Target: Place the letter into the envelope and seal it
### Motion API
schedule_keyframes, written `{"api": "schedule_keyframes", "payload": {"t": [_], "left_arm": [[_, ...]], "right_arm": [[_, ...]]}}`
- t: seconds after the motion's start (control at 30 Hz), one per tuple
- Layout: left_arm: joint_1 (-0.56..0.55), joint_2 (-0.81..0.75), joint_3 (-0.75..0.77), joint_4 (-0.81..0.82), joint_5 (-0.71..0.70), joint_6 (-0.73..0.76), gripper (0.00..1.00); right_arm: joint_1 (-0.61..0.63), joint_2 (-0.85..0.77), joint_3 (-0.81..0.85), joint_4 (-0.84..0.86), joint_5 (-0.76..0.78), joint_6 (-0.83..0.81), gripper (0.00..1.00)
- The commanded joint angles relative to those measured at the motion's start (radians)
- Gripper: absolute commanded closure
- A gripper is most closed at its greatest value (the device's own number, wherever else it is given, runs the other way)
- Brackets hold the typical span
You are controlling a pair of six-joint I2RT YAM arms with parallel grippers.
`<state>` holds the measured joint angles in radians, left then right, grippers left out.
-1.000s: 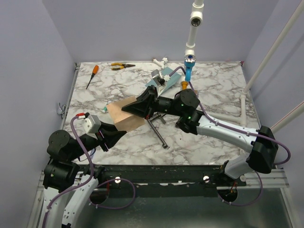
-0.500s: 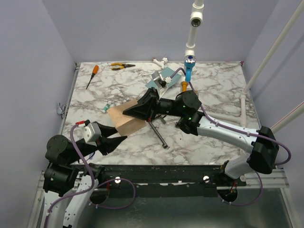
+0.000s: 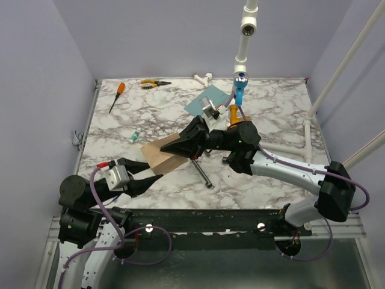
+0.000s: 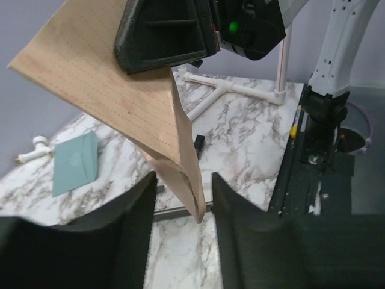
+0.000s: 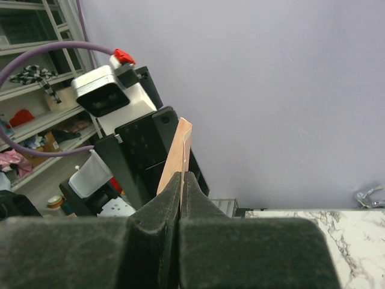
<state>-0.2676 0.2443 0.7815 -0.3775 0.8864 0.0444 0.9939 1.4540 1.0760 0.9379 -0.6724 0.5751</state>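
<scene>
- Your right gripper (image 3: pixel 166 146) is closed tight on the letter (image 3: pixel 156 155), pinching the tan sheet near its upper edge. The right wrist view shows the sheet edge-on, squeezed between the two pads with no gap.
- The letter is off the marble table (image 3: pixel 283 120), tilted and bent along a crease. Its lower corner points down toward your left arm.
- Your left gripper (image 3: pixel 155 170) has its jaws spread. In the left wrist view, the letter's lower corner sits in the gap between the two fingers (image 4: pixel 129 241), with space on both sides, so nothing is gripped there.
- The envelope (image 3: pixel 198 102) lies flat on the far part of the table, well apart from the letter and both grippers.
- A thin metal rod (image 3: pixel 203 173) lies on the table under the right arm.
- A screwdriver (image 3: pixel 117 96) and pliers (image 3: pixel 155 83) sit near the far left edge.
</scene>
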Motion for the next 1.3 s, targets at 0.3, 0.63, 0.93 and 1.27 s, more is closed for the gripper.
{"api": "schedule_keyframes", "payload": {"t": [0.3, 0.63, 0.93, 1.27], "left_arm": [[0.007, 0.049, -0.018, 0.074, -0.011, -0.100, 1.00], [0.013, 0.027, -0.118, 0.060, -0.062, -0.206, 1.00], [0.018, 0.021, -0.224, 0.087, -0.056, -0.251, 1.00], [0.027, 0.088, -0.330, 0.089, -0.028, -0.378, 1.00]], "right_arm": [[0.006, -0.006, 0.011, 0.039, 0.015, -0.040, 1.00], [0.007, -0.003, -0.004, -0.221, 0.085, -0.137, 0.98], [0.006, -0.029, -0.074, -0.367, 0.118, -0.188, 0.92], [0.006, -0.003, -0.109, -0.578, 0.155, -0.200, 0.77]]}}
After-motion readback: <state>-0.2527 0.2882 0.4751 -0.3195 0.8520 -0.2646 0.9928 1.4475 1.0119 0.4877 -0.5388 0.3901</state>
